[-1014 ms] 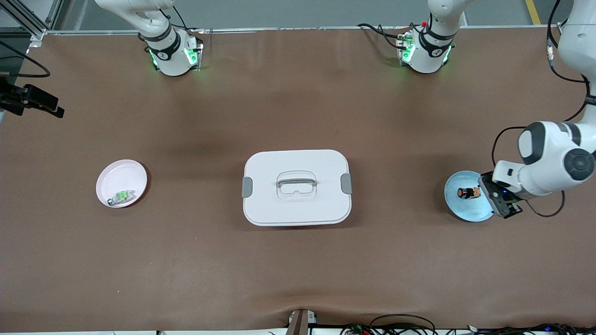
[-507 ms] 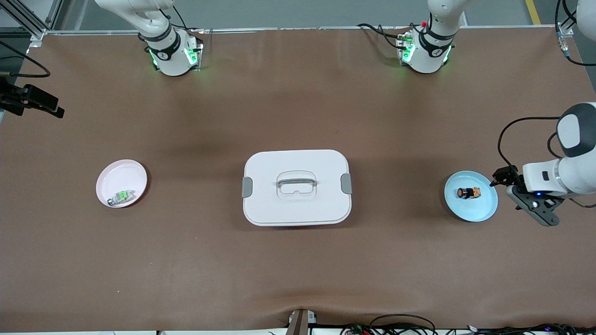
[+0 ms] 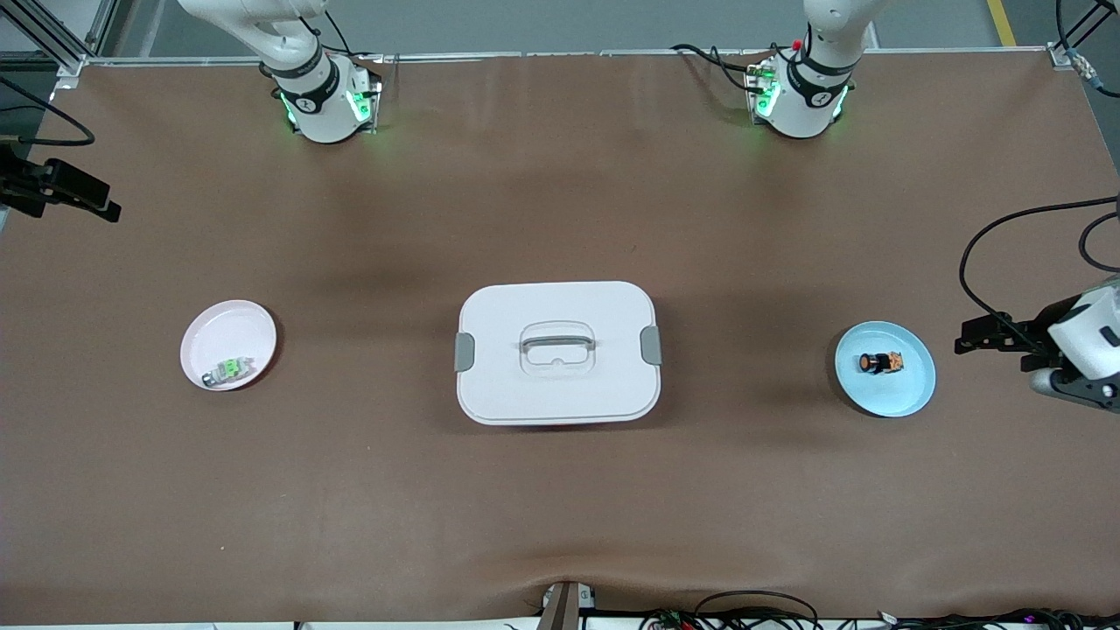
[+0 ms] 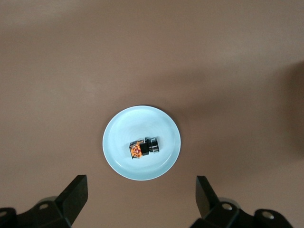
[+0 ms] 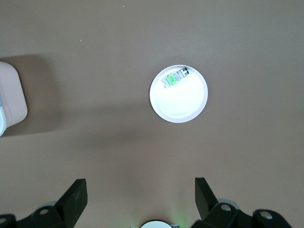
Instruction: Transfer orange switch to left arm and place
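One orange switch (image 3: 880, 361) on blue plate (image 3: 910, 394), bare table nearby.

A white plate (image 5: 179, 102) is seen on the brown table (image 5: 95, 57), with a small green-and-silver switch (image 5: 174, 78) lying in it near the rim. The box (image 5: 10, 97) corner is seen at the frame edge. The right gripper (image 5: 140, 199) fingers are spread wide, nothing held.

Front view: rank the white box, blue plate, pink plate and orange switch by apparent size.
1. White box, largest by far.
2. Blue plate and pink plate: look alike, not ranked.
3. Orange switch, smallest, lying on the blue plate.
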Controlling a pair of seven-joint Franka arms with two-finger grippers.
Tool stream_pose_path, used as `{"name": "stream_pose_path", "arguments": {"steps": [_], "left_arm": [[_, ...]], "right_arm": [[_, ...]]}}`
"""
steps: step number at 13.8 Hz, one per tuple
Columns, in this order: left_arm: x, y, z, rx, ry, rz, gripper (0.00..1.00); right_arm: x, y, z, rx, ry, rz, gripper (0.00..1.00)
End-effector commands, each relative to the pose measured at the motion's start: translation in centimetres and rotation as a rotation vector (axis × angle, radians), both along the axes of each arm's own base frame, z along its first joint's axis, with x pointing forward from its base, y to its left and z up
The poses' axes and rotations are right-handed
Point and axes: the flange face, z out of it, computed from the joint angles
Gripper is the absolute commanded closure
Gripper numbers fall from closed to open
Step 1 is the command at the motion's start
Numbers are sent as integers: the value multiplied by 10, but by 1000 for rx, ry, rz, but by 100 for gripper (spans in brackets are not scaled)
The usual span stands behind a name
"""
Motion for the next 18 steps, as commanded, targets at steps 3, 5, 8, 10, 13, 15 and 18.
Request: {"name": "stream_pose_path", "arguments": {"steps": [3,5,8,10,13,15,18], "left_arm": [[-18,-29,45,26,-2,206,0],[-25,-48,60,36,4,317,0],[-36,-65,82,55,-8,389,0],[-45,-91,96,85,-25,355,0],[-62,-93,109,154,1,353,0],[-74,-99,121,187,8,358,0],[-90,-121,137,202,14,282,0]], "right_arm": [[0,-2,4,-12,-1,7,0],[-1,-3,4,-13,0,5,0],[0,-2,4,-12,-2,7,0],[0,-3,4,-12,-2,5,0],[0,-2,4,-12,-1,5,0],[0,-2,4,-12,-1,5,0],[0,-2,4,-12,-4,7,0]]}}
